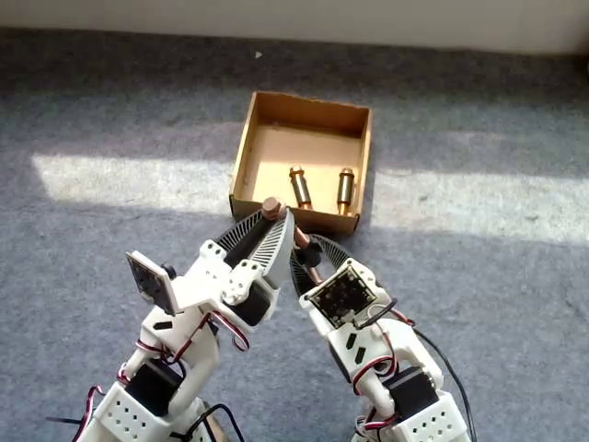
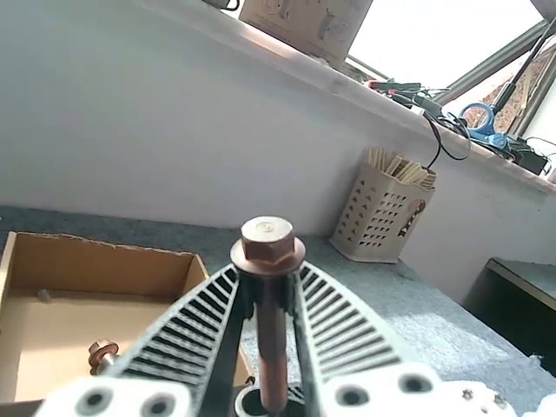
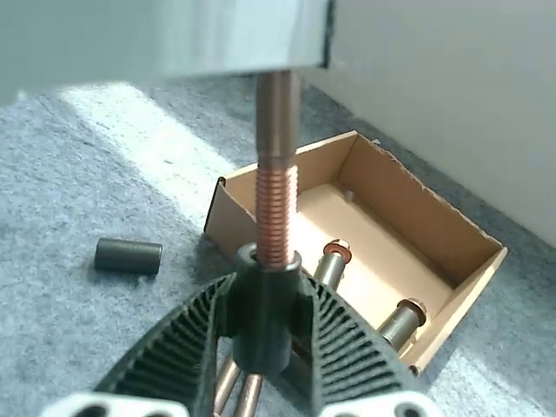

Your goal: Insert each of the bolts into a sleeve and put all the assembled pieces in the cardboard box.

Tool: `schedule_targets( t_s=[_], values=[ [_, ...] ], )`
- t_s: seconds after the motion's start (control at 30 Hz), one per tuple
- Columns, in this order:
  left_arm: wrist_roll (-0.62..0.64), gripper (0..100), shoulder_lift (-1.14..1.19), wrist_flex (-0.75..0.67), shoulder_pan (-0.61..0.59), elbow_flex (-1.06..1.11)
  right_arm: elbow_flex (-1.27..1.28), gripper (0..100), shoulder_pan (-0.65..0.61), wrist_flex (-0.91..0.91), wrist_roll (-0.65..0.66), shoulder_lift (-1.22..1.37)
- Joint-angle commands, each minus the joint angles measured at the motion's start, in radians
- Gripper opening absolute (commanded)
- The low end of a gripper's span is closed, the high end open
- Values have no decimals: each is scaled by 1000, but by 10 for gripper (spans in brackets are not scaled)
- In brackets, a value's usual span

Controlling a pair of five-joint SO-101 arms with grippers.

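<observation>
**High view:** grey carpet (image 1: 479, 304) w/ a bright sun band across it and a pale wall (image 1: 368, 18) along the far edge. The cardboard box (image 1: 241, 152) sits open in that band. Two assembled pieces (image 1: 301, 187) lie side by side on its floor, near the front wall. The left gripper (image 1: 271, 215) is clamped on a bolt (image 1: 271, 206), just in front of the box, head end towards it. The right gripper (image 1: 308, 254) is right beside it, its fingers closed round a dark sleeve (image 1: 312, 250).

**Left wrist view:** the bolt's hex head (image 2: 268, 239) stands clear of the fingertips. Its shaft is pinched btwn the ribbed fingers (image 2: 204, 321), and the far end sits at the sleeve's mouth. Behind are the box, the white wall, and a window ledge (image 2: 417, 95) w/ clutter incl. blue scissors (image 2: 482, 117). A perforated beige holder (image 2: 382, 213) full of sticks stands on the carpet by the wall.

**Right wrist view:** the right gripper grips the sleeve, w/ the bolt's threaded end in its opening. A loose sleeve (image 3: 129, 255) lies on its side on the carpet, apart from the box. Two thin rods (image 3: 239, 382) show past the held sleeve, prob. more bolts, but too hidden to be sure.
</observation>
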Motion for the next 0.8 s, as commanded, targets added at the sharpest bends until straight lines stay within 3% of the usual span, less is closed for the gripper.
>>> schedule_targets(
  t_s=[0.0, 0.17, 0.5, 0.67, 0.77],
  values=[
    [-15, 7, -4, 20, 13, -1, 139, 5, 16, -47, 14, -15],
    [-18, 7, -8, 78, 15, -10, 137, 5, 64, -65, 9, -16],
    [-14, 7, -12, 78, 8, -10, 143, 5, 42, -65, 14, -16],
    [-12, 7, -13, 40, -56, -22, 142, 5, 45, -64, 14, -15],
    [51, 7, -13, 26, -65, -27, 142, 5, 44, -64, 14, -15]
  ],
)
